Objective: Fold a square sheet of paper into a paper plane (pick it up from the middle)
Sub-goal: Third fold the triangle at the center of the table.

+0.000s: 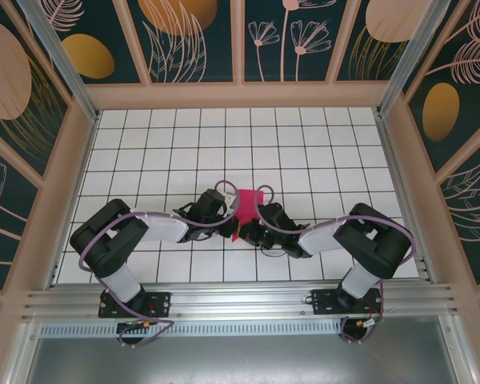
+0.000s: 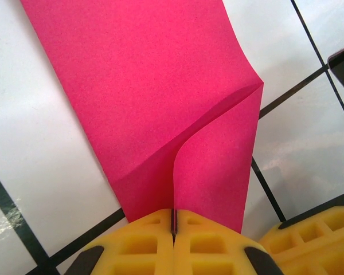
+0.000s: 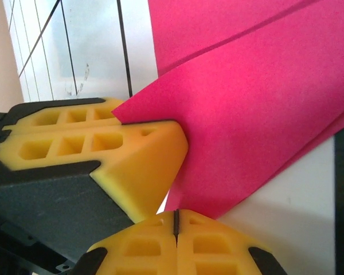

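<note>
Square sheet of paper [image 1: 250, 200] sits mid-table, partly folded, one flap raised. Left gripper [image 2: 174, 220] is pinched shut on that flap's near edge. Right gripper [image 3: 176, 220] is closed, tips at the sheet's lower edge; can't tell if it's gripping. Grippers just beside each other. Table [image 1: 304, 136] is open toward the far wall.

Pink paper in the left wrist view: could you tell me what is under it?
White gridded tabletop shows around the pink paper; whatever lies directly beneath it is covered.
</note>
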